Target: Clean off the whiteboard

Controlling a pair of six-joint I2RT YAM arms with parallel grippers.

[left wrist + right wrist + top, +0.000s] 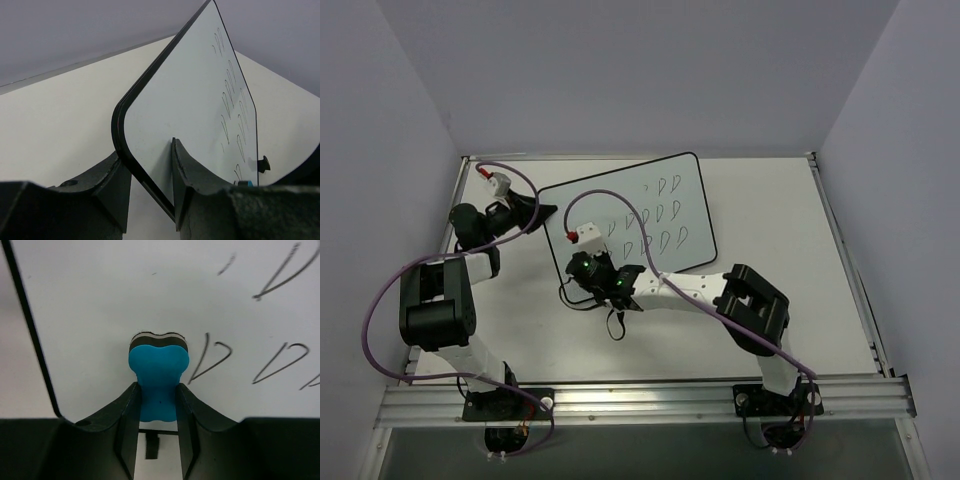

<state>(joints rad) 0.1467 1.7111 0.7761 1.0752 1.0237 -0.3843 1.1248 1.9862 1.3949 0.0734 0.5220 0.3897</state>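
Observation:
The whiteboard (655, 215) lies on the table, its left end raised, with several dark scribbles on its right part. My left gripper (535, 212) is shut on its left edge; in the left wrist view the black frame runs between the fingers of the left gripper (146, 150) and the board (190, 100) stands tilted. My right gripper (582, 262) is shut on a blue eraser (159, 370). The right gripper (157, 390) presses its felt end against the board (125, 290) near the lower left corner, just left of a scribble.
A small black foot (151, 445) of the board shows below the eraser, and the same foot (263, 163) shows in the left wrist view. Grey walls enclose the table (780, 250). A metal rail (650, 400) runs along the near edge.

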